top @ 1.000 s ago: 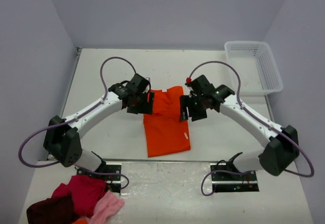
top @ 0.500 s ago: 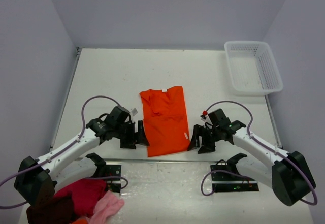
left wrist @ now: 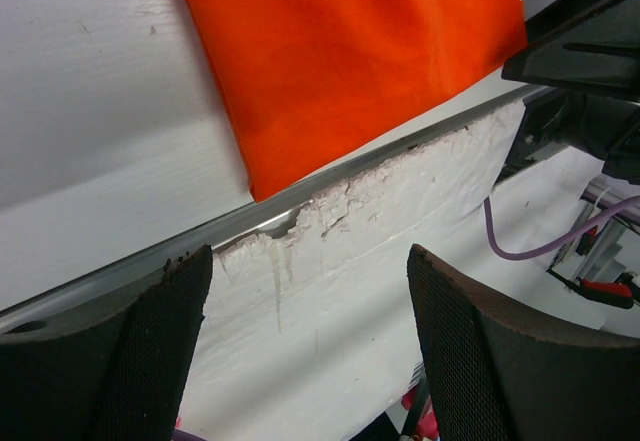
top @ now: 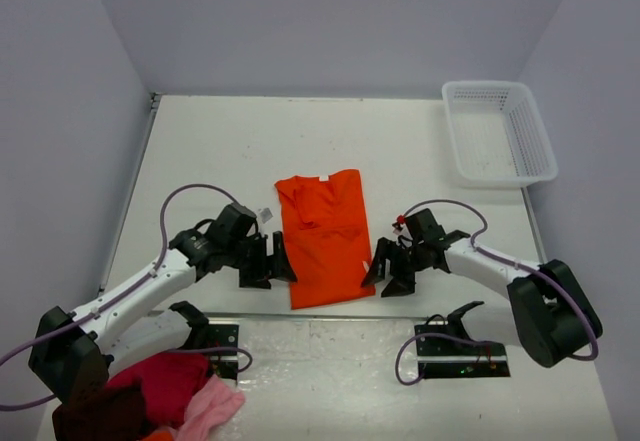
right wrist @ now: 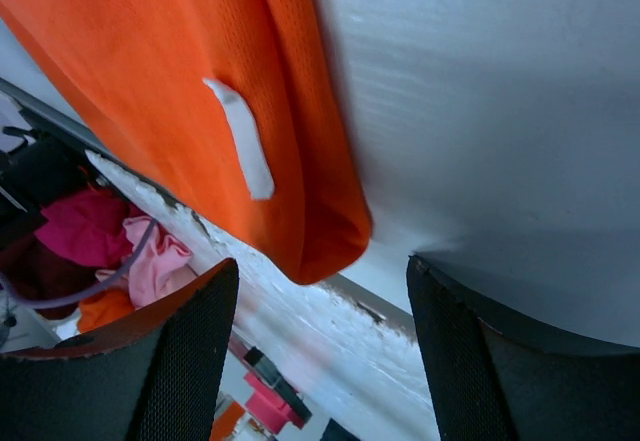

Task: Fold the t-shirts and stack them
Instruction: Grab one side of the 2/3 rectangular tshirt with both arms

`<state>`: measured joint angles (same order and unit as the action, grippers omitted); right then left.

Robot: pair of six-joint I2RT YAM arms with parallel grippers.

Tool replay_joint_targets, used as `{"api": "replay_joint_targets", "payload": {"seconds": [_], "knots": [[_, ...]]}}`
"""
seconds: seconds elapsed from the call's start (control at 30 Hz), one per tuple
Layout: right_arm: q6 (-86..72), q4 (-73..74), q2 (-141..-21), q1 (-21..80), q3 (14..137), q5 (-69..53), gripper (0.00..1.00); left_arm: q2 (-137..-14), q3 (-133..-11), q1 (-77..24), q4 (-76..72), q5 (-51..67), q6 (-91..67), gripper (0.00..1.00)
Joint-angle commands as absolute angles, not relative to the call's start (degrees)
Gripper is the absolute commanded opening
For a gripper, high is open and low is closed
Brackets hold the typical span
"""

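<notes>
An orange t-shirt (top: 322,236) lies folded lengthwise into a narrow strip in the middle of the table, its bottom hem at the front edge. It fills the top of the left wrist view (left wrist: 350,51) and the upper left of the right wrist view (right wrist: 170,91), where a white tag (right wrist: 240,139) shows. My left gripper (top: 268,261) is open and empty beside the shirt's lower left corner. My right gripper (top: 385,269) is open and empty beside its lower right corner. Neither touches the cloth.
A white mesh basket (top: 498,131) stands at the back right. A heap of red, maroon and pink clothes (top: 150,393) lies off the front left corner, below the table's front edge (left wrist: 280,223).
Both grippers came off the shirt's upper corners and swung down to the front edge either side of the hem. In the last half second they edged closer to the lower corners.
</notes>
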<state>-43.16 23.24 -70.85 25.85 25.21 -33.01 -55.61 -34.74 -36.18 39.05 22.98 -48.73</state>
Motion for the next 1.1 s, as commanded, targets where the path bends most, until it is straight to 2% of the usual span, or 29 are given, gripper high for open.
{"api": "replay_joint_targets", "payload": {"seconds": [0.0, 0.2, 0.53, 0.73, 0.8, 0.9, 0.93, 1.07], "knots": [[-44.2, 18.1, -74.5, 25.5, 26.0, -31.8, 0.69, -55.6, -38.5, -36.4, 40.8, 24.1, -48.1, 0.79], [-45.9, 14.2, -79.0, 25.5, 24.1, -31.3, 0.69, -56.6, -40.9, -36.4, 42.8, 23.8, -46.7, 0.80], [-48.1, 12.8, -79.2, 25.5, 22.1, -28.3, 0.64, -58.2, -43.5, -36.5, 44.1, 23.9, -46.0, 0.80], [-49.5, 11.4, -78.9, 25.4, 20.4, -27.4, 0.44, -60.3, -47.6, -36.5, 52.8, 18.4, -44.8, 0.79], [-49.5, 11.1, -78.5, 25.5, 19.9, -27.2, 0.34, -60.7, -49.2, -36.5, 55.6, 14.3, -44.6, 0.79], [-49.4, 11.2, -78.4, 25.4, 19.7, -27.1, 0.16, -62.3, -49.0, -36.4, 59.0, 12.6, -44.8, 0.79], [-49.3, 11.0, -78.5, 25.4, 19.6, -27.2, 0.04, -62.5, -48.4, -36.5, 58.9, 13.5, -45.0, 0.79], [-48.7, 11.5, -78.7, 25.4, 20.2, -27.2, 0.00, -61.4, -44.3, -36.5, 54.4, 19.1, -46.1, 0.79]]}}
